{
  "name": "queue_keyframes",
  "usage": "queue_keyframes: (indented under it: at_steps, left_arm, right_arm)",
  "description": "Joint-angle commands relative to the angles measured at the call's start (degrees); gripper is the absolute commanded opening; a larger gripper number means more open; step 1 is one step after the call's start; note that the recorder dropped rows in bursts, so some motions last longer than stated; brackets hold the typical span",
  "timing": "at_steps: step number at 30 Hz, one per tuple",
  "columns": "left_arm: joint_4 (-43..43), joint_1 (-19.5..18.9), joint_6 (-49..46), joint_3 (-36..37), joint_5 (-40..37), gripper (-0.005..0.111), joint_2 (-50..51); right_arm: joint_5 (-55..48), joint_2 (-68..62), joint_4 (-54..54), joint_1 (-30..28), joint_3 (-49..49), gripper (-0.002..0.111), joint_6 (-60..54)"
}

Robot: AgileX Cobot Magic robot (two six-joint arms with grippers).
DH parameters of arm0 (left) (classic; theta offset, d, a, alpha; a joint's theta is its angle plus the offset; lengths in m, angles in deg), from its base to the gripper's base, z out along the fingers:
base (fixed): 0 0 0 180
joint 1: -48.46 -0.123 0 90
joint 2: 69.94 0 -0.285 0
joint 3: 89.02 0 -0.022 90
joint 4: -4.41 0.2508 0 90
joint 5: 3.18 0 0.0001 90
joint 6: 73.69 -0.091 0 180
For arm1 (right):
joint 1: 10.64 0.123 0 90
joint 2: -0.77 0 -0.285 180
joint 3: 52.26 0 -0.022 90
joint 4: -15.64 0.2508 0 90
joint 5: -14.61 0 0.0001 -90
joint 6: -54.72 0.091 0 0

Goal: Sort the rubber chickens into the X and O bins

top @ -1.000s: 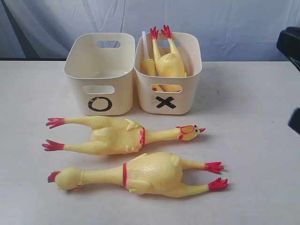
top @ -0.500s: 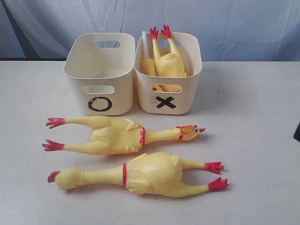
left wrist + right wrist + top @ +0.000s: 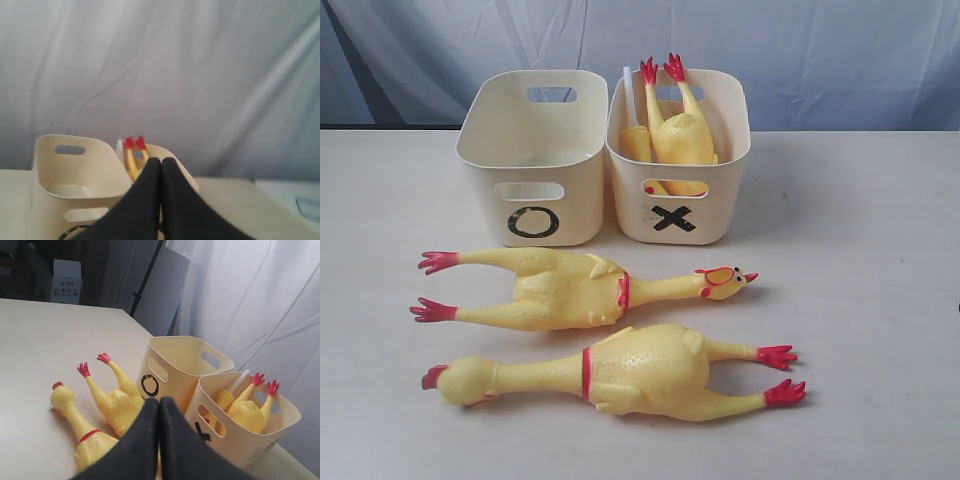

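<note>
On the table (image 3: 860,300), the O bin (image 3: 485,205) and the X bin (image 3: 723,195) stand close side by side toward 12 o'clock in the exterior view, the O bin at 9 o'clock of the X bin; a short chicken (image 3: 682,135) sits head-down in the X bin, red feet above the rim; at 6 o'clock of the bins two long ones lie side by side; the upper long chicken (image 3: 565,292) points its head to 3 o'clock, the lower long chicken (image 3: 645,372) to 9 o'clock; the left gripper (image 3: 161,165) has its black fingers pressed together, pinching nothing; the right gripper (image 3: 159,404) is likewise pressed together and empty.
</note>
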Motion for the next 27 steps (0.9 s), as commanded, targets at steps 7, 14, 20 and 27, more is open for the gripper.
queue_keyframes:
  at_steps: [7,14,20,27]
  left_arm:
    - [-7.15,0.3,-31.99,-6.95,-11.57,0.004,25.31]
    - [-7.15,0.3,-46.52,-11.1,-12.97,0.034,38.57]
    - [-7.94,1.53,-60.93,-14.51,-15.29,0.038,48.79]
    - [-9.18,12.8,-72.2,-18.06,-10.39,0.045,60.33]
  right_arm:
    - [-1.71,0.31,-0.47,-0.09,0.29,0.0,0.66]
    - [-1.87,0.4,-0.47,-0.09,0.29,0.0,0.94]
    - [-1.8,0.4,-0.26,-0.09,0.29,0.0,1.07]
    - [-1.8,0.4,-0.26,-0.09,0.29,0.0,1.99]
